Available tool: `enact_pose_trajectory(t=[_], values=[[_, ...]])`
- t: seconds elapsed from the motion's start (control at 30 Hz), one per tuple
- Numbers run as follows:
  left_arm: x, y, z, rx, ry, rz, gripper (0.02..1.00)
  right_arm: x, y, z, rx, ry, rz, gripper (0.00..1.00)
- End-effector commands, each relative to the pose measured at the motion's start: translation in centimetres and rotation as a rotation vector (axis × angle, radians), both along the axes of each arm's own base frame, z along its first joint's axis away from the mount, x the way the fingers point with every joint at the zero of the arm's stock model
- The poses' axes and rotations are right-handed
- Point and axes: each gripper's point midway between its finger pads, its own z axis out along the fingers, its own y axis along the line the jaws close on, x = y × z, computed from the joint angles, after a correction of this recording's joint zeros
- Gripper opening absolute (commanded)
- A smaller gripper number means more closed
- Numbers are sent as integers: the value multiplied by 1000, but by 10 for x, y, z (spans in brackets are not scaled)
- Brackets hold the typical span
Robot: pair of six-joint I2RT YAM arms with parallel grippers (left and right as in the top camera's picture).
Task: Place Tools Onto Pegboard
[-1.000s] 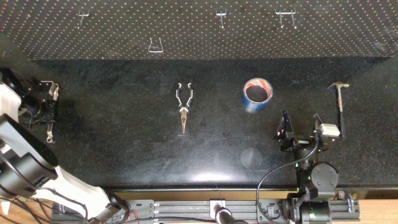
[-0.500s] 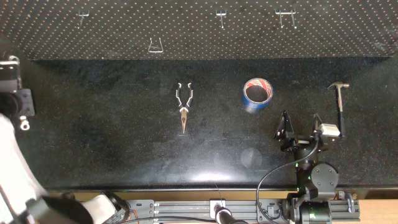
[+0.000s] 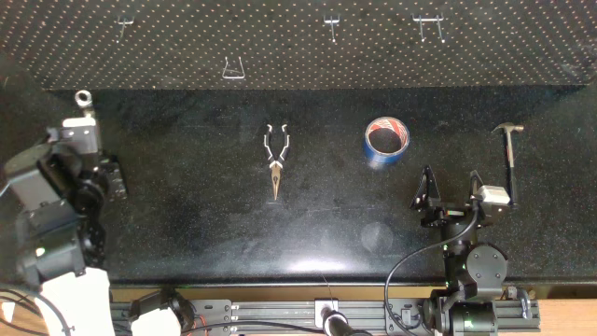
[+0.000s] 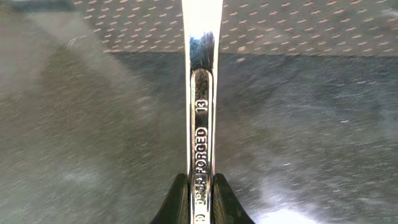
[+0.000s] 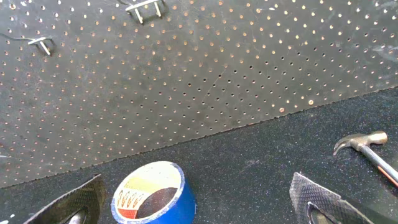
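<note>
Behind your counter [image 3: 187,215] you have the pegboard [image 3: 280,37]. On the counter, the pliers [image 3: 276,161] lie mid-way, the tape [image 3: 386,141] to their right, and the hammer [image 3: 509,154] farthest right. Your right end effector [image 3: 451,179] sits nearer you, between tape and hammer. Your left end effector [image 4: 201,200], far left, grips the wrench [image 4: 202,93].

A shiny silver metal wrench [image 4: 200,93] is seen over the black speckled tabletop [image 3: 187,205], the dark perforated pegboard [image 3: 280,37] is patterned with regular pale dots, and the round tape roll [image 5: 152,196] is coloured blue.
</note>
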Motion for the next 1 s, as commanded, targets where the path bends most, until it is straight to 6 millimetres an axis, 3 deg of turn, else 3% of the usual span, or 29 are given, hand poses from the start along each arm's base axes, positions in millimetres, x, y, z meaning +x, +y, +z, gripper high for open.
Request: enact_pose_trajectory(t=[0.03,0.17,0.3,0.7,1.0], values=[[31,-27,2,-54,-62,-58,29,0,-3,-2,15,1,-16,976],[55,-43,7,-44,-111,-122,29,0,-3,-1,15,1,-16,976],[78,-38,7,-62,-158,-98,29,0,-3,-1,15,0,-16,976],[86,-27,-13,-61,-112,-46,29,0,-3,-2,15,1,-16,976],[102,-26,-12,-62,-152,-50,29,0,-3,-2,15,1,-16,976]])
